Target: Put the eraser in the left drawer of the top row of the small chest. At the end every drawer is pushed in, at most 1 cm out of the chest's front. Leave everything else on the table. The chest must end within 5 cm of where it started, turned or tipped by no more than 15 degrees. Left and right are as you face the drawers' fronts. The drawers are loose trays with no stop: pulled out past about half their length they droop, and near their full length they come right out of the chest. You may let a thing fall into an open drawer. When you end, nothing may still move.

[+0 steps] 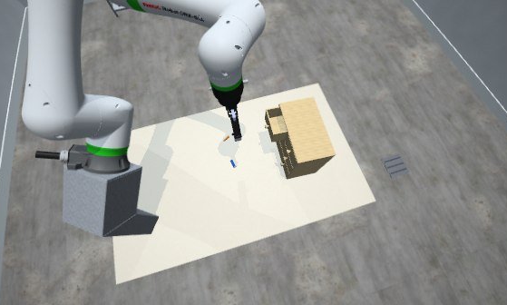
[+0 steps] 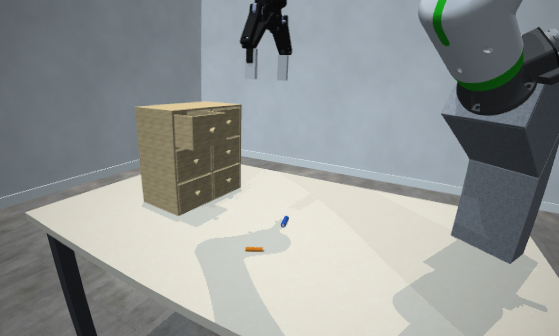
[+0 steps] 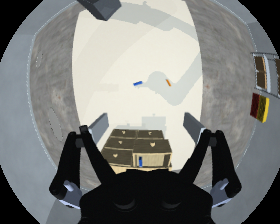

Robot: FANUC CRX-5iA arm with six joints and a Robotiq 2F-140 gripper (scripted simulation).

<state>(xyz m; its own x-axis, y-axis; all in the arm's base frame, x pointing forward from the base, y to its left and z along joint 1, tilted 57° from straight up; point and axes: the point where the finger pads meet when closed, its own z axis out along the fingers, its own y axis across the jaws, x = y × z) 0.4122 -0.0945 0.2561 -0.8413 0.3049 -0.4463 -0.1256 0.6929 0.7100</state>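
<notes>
Exterior view, near to far. Orange stick (image 2: 254, 249) flat on table (image 2: 131, 240). Blue capsule-shaped piece (image 2: 284, 221) just behind it, apart. Small chest (image 2: 156, 150) upright, top-left drawer (image 2: 191, 131) pulled partway out, other drawers in. Small blue item (image 3: 141, 160) inside that drawer in the wrist view; too small to tell whether it is the eraser. Gripper (image 2: 266, 72) high above, spread wide, holding nothing.

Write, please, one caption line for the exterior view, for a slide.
Open gripper hangs high above the table; chest has its top-left drawer pulled out.
</notes>
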